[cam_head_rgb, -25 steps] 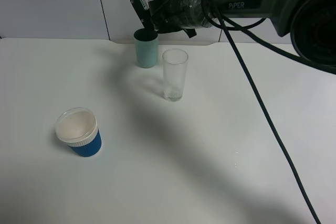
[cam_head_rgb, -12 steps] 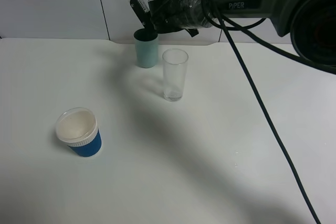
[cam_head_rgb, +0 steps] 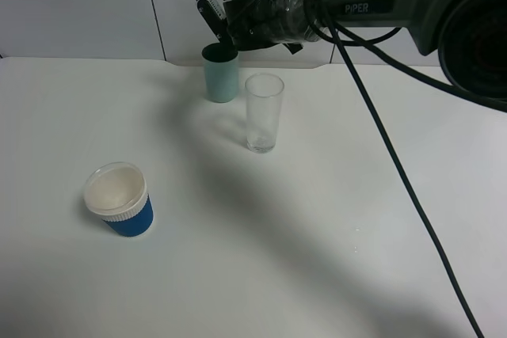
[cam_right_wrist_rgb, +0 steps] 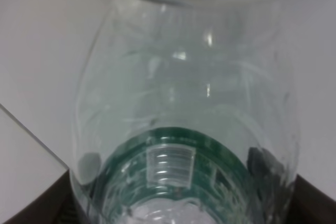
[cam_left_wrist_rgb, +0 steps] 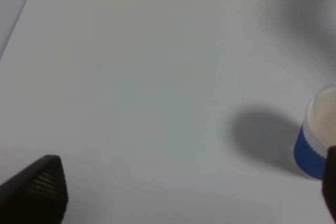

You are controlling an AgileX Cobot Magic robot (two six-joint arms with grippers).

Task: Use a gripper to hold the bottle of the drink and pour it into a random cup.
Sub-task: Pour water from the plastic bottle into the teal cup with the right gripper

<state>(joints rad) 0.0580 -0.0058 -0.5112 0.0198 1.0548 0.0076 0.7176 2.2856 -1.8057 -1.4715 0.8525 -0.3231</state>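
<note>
Bottle aslant, neck toward teal cup

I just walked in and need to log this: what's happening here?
The right hand is shut on the clear drink bottle and holds it tipped above the pale green cup at the back. Whether anything is flowing cannot be seen. The clear glass and blue cup stand untouched.
</note>
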